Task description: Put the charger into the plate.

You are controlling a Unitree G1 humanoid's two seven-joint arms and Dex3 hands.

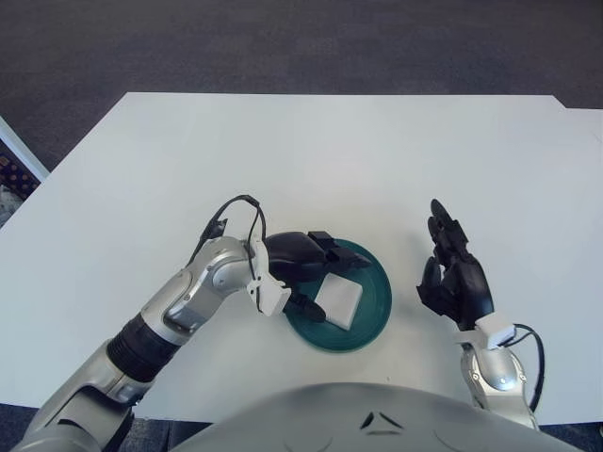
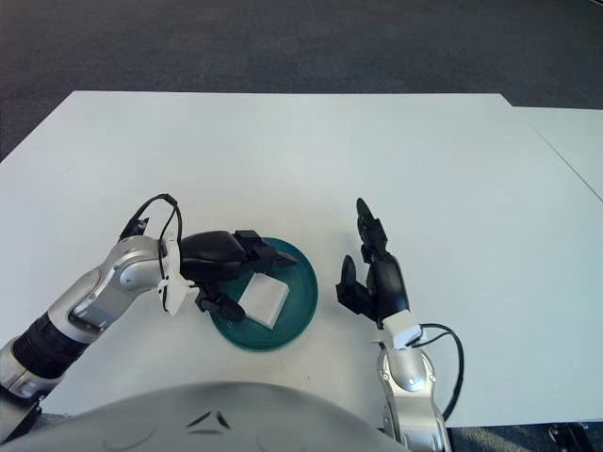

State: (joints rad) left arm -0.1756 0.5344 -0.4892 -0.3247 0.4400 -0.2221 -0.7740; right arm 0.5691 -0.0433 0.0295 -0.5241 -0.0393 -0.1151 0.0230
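Left hand (image 1: 306, 268) sits over the left rim of the plate (image 1: 377, 315), fingers spread and off the charger (image 1: 339, 302), which looks like a release. Charger lies flat inside the plate, so the placement reads as done. Right hand (image 1: 456, 281) is to the right of the plate, fingers relaxed, holding nothing, clear of the work.

A: What carries everything?

B: 1 white table (image 1: 311, 160), on a dark grey carpet (image 1: 283, 42).

A: And what lies directly on it?

B: 1 teal plate (image 1: 379, 303), a little to the near side of the middle, about midway across.

A: Anything else touching the tabletop?

B: None that shows. The charger (image 1: 338, 303) lies in the plate, not on the table. A 2nd white table (image 2: 565, 141) stands just beside it on the right, a thin gap between them.
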